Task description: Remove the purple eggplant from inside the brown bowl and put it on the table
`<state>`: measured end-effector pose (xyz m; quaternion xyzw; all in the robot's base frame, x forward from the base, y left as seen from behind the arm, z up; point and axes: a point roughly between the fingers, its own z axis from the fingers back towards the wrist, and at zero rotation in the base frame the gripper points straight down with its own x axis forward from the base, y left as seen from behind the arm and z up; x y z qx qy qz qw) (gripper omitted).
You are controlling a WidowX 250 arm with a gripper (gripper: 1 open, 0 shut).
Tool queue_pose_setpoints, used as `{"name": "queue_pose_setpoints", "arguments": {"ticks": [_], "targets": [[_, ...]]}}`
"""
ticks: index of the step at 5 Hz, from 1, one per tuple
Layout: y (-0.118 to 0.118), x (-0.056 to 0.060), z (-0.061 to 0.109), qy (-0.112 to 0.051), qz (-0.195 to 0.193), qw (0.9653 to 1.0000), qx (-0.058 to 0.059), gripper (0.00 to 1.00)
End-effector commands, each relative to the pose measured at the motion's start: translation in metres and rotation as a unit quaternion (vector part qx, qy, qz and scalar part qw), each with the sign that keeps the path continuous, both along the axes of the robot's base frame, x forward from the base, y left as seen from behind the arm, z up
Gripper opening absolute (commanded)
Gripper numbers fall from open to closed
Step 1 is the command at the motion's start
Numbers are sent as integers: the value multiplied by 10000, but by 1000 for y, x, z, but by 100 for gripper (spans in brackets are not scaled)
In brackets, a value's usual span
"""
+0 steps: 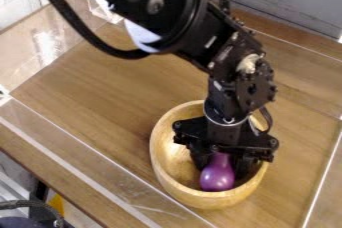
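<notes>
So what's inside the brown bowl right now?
The purple eggplant sits in the bowl, with the gripper reaching down onto it. Its top end and the jaws' contact are covered by the gripper.

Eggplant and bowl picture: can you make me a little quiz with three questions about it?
1. True or false: the eggplant lies on the table.
2. The gripper points: A) sideways B) straight down C) upward.
3. What is the gripper closed on?

Key:
1. False; it is inside the bowl.
2. B.
3. The eggplant, down in the bowl.
</notes>
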<state>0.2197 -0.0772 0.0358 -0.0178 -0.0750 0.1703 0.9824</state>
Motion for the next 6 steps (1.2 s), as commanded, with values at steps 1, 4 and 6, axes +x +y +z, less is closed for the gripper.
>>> {"name": "queue_pose_setpoints", "arguments": {"ticks": [1,4,6], "targets": [[-8,10,6,-183,142,9997,-59,0],[1,18,18,-214,-190,9994,-173,0],[-2,12,20,-190,-147,9996,-176,0]]}}
